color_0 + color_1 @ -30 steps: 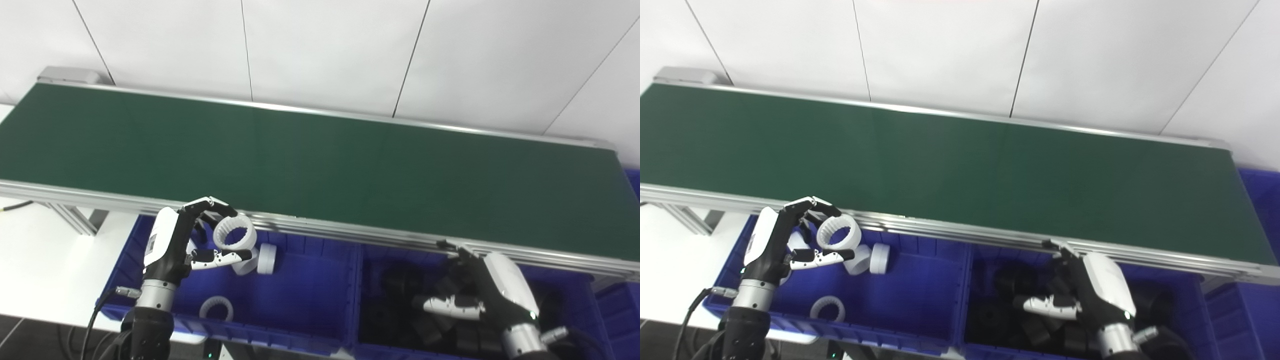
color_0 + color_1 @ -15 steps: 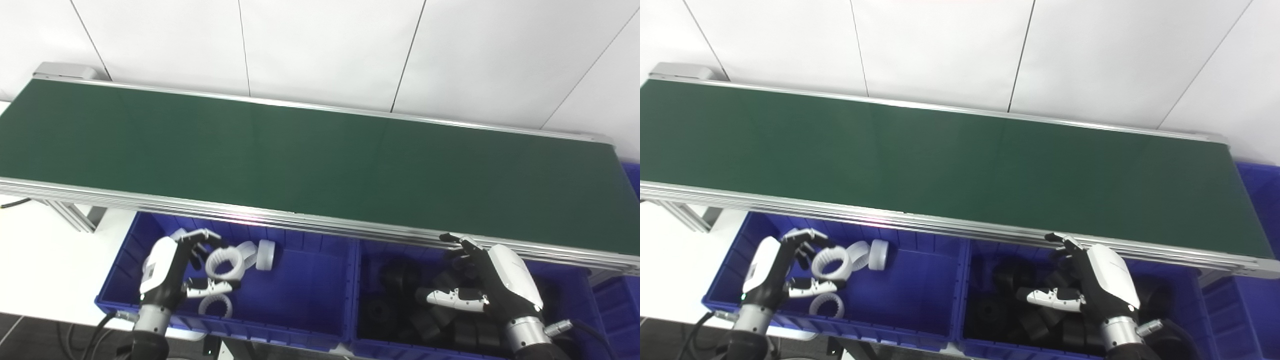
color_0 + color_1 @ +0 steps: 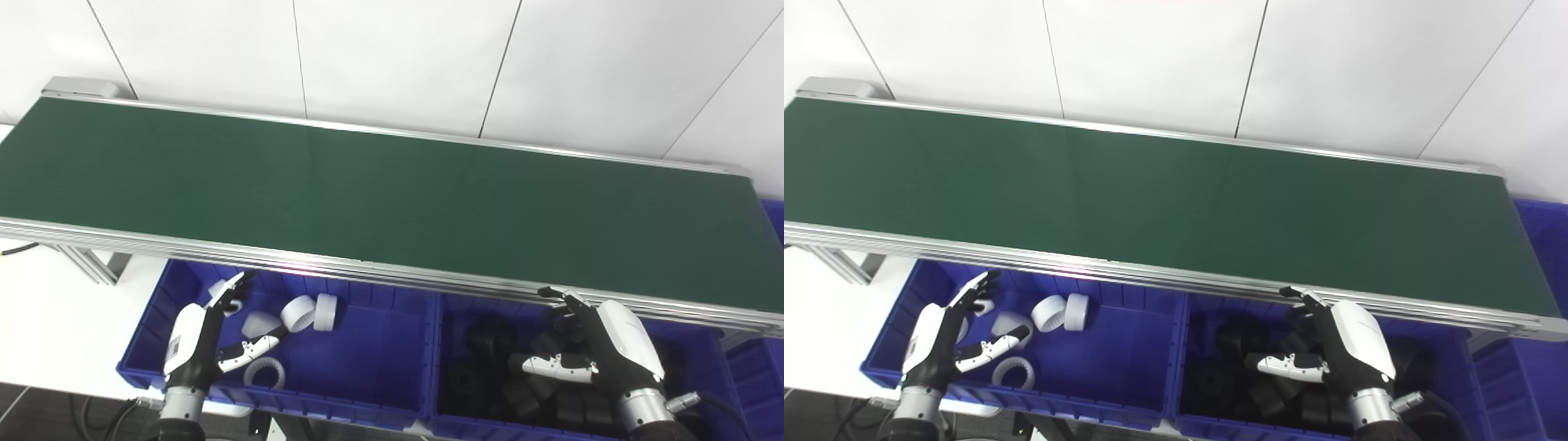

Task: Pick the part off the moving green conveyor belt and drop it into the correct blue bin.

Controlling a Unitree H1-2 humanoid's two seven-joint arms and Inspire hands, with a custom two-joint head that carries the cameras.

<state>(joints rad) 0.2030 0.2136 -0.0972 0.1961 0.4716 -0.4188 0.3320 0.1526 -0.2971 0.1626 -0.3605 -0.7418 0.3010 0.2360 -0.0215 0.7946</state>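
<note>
Both hands, left (image 3: 199, 337) and right (image 3: 603, 355), spread empty; no writing legible.

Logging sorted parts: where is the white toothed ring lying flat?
The white toothed ring lies in the left blue bin, near its front wall, just below the open left hand.

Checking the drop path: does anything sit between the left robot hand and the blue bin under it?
Nothing visible does. The left robot hand hangs open directly over the left bin, with only white parts lying loose on its floor.
</note>
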